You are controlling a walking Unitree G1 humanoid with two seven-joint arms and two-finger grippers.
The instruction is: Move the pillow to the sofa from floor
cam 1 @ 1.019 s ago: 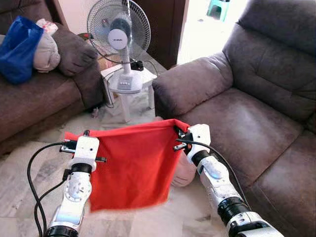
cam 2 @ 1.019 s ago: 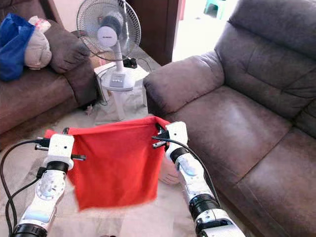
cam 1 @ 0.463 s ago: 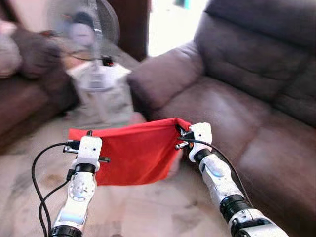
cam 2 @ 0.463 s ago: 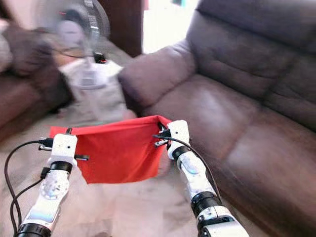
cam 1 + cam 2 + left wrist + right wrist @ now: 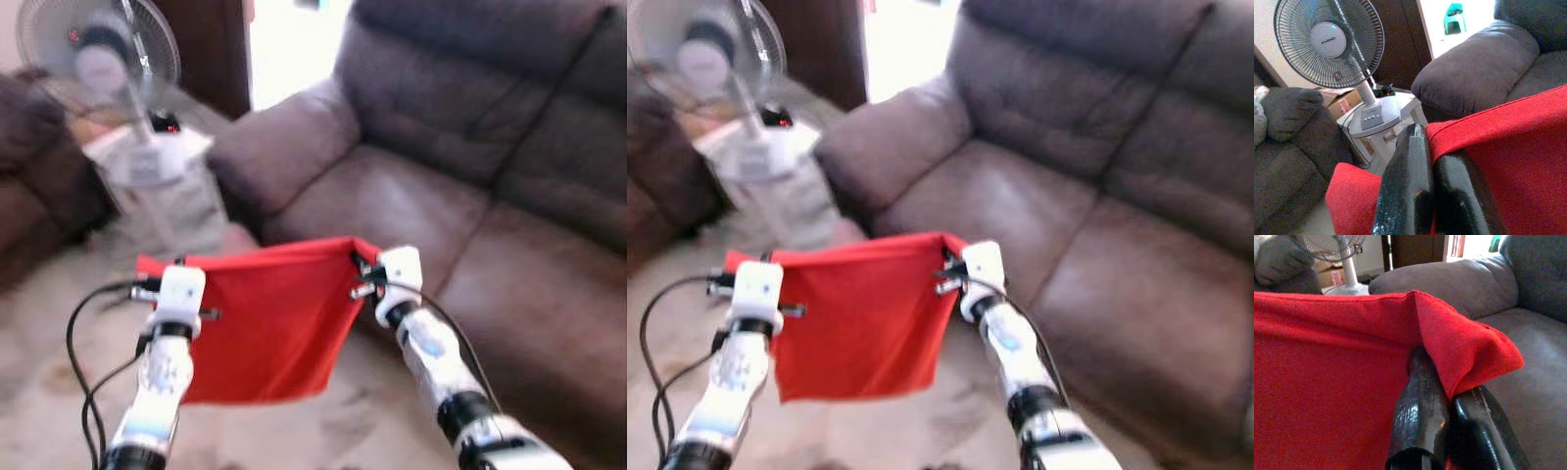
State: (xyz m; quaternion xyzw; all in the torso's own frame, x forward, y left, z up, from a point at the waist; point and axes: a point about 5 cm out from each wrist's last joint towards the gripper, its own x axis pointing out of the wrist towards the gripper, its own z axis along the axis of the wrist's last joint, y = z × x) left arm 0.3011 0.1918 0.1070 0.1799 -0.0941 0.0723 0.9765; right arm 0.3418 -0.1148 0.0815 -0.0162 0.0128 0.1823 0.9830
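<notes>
Camera swung right; both tools point(image 5: 364, 277) point(image 5: 157, 291) pinch pillow point(image 5: 265, 318) aloft.

Readable text: one brand mark

The pedestal fan point(image 5: 1330, 41) carries small grey lettering on its round white hub, roughly "KHIND"; the letters are too small to be sure.

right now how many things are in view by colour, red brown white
red: 1, the pillow, held up by the left gripper and right gripper
brown: 2, the sofa ahead and a second couch at the left
white: 2, the fan and its stool
total: 5
</notes>
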